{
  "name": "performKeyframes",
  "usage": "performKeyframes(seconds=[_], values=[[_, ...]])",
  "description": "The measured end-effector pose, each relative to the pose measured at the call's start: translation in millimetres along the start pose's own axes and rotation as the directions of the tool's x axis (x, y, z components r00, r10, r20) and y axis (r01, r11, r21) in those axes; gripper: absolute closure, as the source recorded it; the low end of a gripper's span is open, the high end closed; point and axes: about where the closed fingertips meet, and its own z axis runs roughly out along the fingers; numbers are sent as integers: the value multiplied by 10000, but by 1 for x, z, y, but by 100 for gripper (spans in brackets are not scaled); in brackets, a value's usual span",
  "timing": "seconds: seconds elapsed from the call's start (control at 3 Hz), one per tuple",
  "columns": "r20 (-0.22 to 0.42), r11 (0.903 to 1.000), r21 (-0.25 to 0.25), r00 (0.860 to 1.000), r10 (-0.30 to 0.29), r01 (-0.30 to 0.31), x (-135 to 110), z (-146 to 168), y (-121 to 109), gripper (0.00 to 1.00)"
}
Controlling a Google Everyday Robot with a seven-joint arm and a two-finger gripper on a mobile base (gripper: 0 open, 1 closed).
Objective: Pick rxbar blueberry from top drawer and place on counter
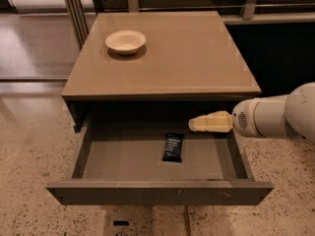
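Floor of speckled terrazzo [29, 181] fills the nearest part of the view, on both sides of the cabinet. Closest on the cabinet is the top drawer [157, 193], pulled well out, its plain grey-brown front panel running across the lower part of the view. Behind that panel the smooth grey inside lies open to the camera. The rxbar blueberry [173, 147] lies flat on the drawer floor, a little right of the middle. Its long side runs roughly front to back, and it touches none of the drawer walls.

The gripper [192, 124] hangs over the back right part of the drawer, above and to the right of the bar and apart from it. It is cream-coloured, tapered and points left, level with the dark gap under the cabinet top. Whether it is released or clenched cannot be told from this angle, and no object is seen in it. The white rounded arm [275, 117] that carries it comes in from the right edge, beside the drawer's right wall.

Farther back, the counter [197, 58] spreads out tan and glossy. A pale round bowl [125, 41] stands upright on its far left part, well apart from the gripper. Metal posts [74, 14] rise behind the counter's far left corner.
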Motion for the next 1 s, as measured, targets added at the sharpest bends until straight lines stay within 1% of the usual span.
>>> performKeyframes(seconds=[0.33, 0.67, 1.0], values=[[337, 9976, 506, 9984, 449, -465, 32, 41, -7, 0], [410, 9975, 534, 9981, 451, -472, 31, 40, -7, 0], [355, 9957, 519, 9965, 754, -772, 35, 46, -9, 0]])
